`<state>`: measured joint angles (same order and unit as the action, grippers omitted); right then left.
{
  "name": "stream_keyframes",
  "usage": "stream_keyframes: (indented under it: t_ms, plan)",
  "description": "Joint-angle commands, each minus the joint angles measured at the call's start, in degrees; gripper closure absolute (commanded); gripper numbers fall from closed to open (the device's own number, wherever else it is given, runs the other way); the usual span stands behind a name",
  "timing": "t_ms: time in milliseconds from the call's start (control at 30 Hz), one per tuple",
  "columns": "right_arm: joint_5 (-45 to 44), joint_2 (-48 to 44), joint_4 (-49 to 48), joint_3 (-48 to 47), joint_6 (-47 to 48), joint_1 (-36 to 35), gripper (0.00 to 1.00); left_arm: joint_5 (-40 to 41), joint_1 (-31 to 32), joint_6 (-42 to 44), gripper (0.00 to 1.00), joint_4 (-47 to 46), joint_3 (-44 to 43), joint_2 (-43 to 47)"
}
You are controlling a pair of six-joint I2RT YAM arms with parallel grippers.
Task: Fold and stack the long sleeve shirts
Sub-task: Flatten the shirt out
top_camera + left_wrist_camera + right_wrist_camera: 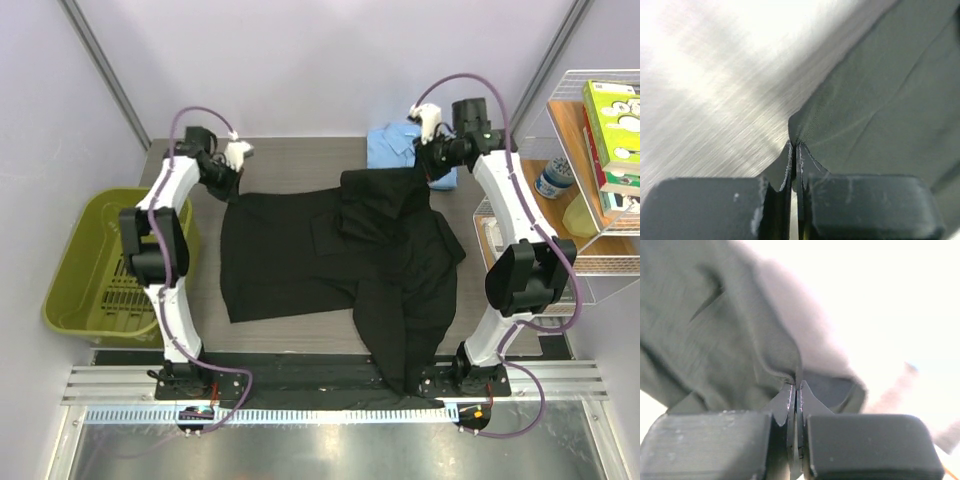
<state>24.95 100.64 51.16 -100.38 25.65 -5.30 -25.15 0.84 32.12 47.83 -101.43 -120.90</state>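
While both arms reach toward the far side of the grey wood-grain table (300,160), the plain black collared cloth shirt (300,260) lies spread across the middle of it. Its right half is bunched and doubled over, and a long stretch of fabric trails down to the near edge, close to the right arm's base. At the far left corner of the black shirt the left gripper (228,185) is clenched on the cloth. Seen from its own wrist, the left gripper (795,145) has its jaws pressed together with a pointed tuck of the dark fabric (880,110) pinched right at the tips, and the bare tabletop (715,100) shines bright beside it. Over at the far right corner the right gripper (432,170) is likewise clamped on the black shirt. Its wrist view shows the right gripper (797,385) with jaws closed tight on a ridge of the cloth (725,350), which drapes away to the left. The light blue shirt (395,148) sits as a compact bundle at the far edge of the table, just behind the black one and just beside the right gripper. An olive-green slatted plastic bin (90,270) stands off the table's left side next to the left arm, and a white wire shelf rack (580,265) with boxes on it stands to the right.
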Motion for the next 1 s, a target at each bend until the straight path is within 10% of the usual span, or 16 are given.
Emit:
stream_keyframes:
  t_ms: [0, 633, 967]
  plan:
    - [-1.4, -1.8, -7.0, -8.8, -4.6, 3.4, 0.99, -5.4, -0.6, -8.8, 1.00, -5.3, -2.4, 15.7]
    - [-10.0, -52.5, -34.1, 17.8, -3.8, 4.3, 0.99, -9.6, -0.6, -18.8, 1.00, -24.0, 21.4, 69.9]
    - [-15.0, -59.7, -42.1, 6.1, -3.1, 4.3, 0.99, -2.2, -0.7, -27.3, 1.00, -32.5, 13.8, 76.1]
